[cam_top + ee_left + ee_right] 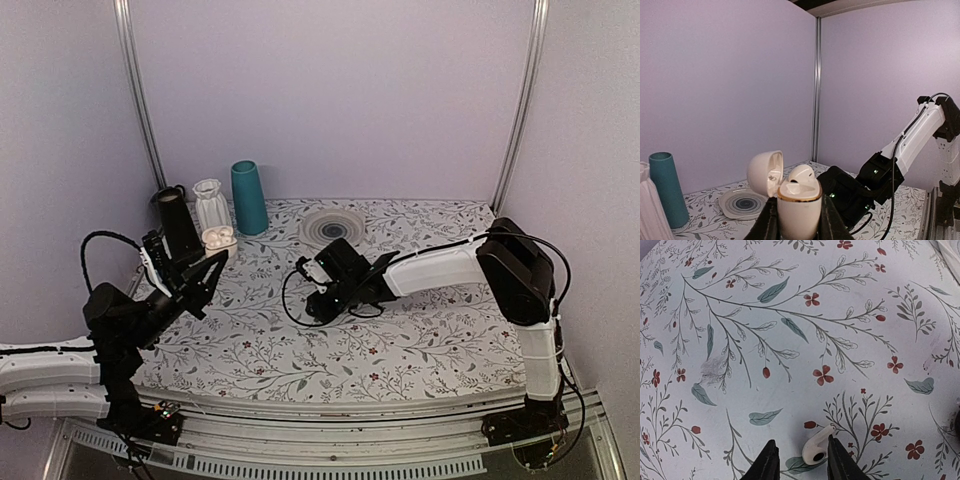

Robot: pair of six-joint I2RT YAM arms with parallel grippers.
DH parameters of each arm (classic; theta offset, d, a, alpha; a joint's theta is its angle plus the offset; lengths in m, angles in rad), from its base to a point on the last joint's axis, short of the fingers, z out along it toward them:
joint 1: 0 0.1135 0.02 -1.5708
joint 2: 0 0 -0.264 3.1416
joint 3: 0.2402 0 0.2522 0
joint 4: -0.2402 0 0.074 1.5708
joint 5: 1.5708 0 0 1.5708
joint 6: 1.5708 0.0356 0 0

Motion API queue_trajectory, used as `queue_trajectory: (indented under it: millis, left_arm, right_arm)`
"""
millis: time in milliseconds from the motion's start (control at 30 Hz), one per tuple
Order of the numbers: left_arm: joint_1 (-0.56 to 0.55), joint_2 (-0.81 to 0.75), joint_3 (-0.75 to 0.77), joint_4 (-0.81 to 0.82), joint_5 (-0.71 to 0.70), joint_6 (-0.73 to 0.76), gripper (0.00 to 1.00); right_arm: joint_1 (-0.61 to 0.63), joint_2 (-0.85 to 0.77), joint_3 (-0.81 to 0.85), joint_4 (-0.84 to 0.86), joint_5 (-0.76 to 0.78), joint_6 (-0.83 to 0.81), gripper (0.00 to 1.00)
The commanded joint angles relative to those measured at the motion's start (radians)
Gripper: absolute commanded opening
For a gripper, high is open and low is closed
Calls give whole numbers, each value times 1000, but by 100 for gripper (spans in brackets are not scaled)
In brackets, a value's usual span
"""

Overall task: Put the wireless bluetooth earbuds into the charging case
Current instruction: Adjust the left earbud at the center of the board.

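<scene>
L gripper clenched on open charging case, fingers cropped at btm. R gripper loosely straddles earbud, unclamped, tips in view.

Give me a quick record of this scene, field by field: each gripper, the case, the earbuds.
left gripper: shut on the charging case
charging case: upright, lid open
seated earbud: one sits in the case
loose earbud: lying on the table
right gripper: open, fingers either side of the loose earbud
</scene>
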Motion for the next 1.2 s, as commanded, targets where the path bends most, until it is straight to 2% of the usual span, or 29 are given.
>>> queue_trajectory:
  millis: [0,767,1167]
  left_arm:
    - [11,-9,31,-2,3,1,0]
    - [11,-1,27,-3,5,-11,0]
    - [11,-7,22,-6,1,-13,0]
  right_arm:
    - [-5,22,30,-18,-15,22,33]
    - [11,-29,-2,-33,-101,183,33]
    - [-1,-49,90,-198,47,243,34]
